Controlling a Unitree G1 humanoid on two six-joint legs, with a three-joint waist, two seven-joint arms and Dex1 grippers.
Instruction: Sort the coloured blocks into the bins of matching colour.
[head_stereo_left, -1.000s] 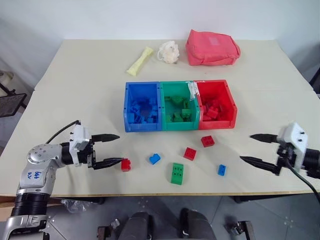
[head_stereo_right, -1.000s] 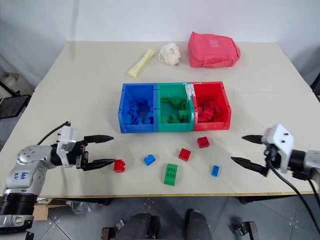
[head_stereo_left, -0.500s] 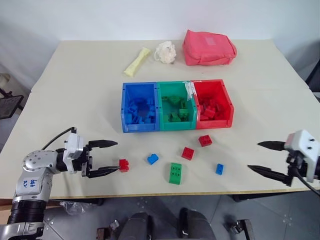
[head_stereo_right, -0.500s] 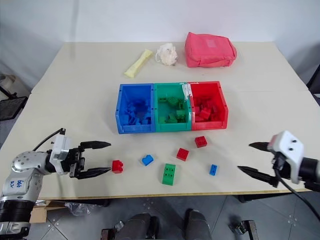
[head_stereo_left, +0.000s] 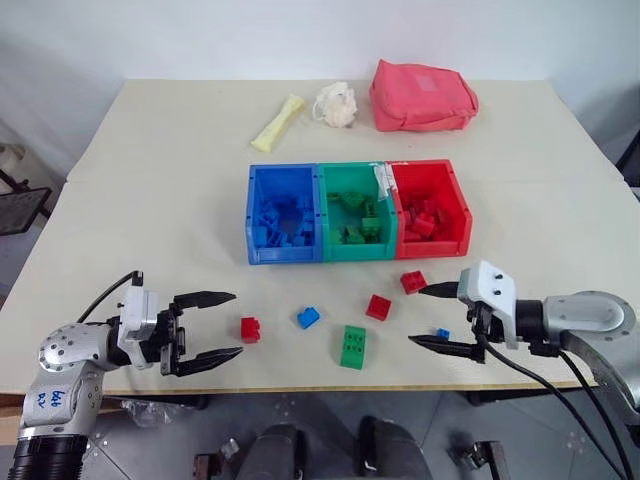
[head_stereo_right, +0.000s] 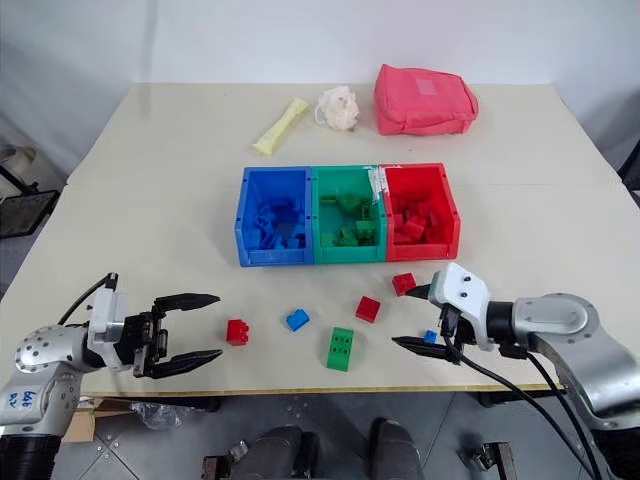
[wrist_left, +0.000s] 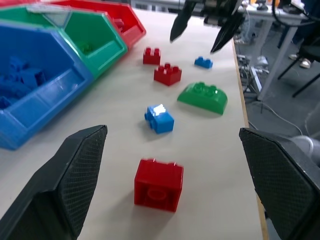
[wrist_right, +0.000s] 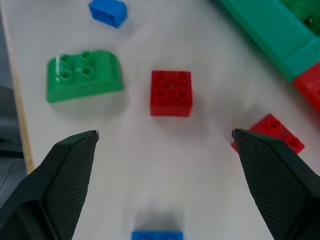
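Right gripper (head_stereo_left: 432, 317) wide open, empty, straddling small blue block (head_stereo_left: 442, 334) at table's 5 o'clock, likely lining up a pick. Left gripper (head_stereo_left: 214, 327) also agape, empty, facing red block (head_stereo_left: 250, 329).

Silver-grey rounded arm links are being seen on both sides. Blue handwritten marks are being carried on the left arm's link. White wrist housings are being followed by the left gripper (head_stereo_left: 222, 326) and right gripper (head_stereo_left: 428, 316), each with two tapered black fingers. Black cables are being trailed from each wrist.
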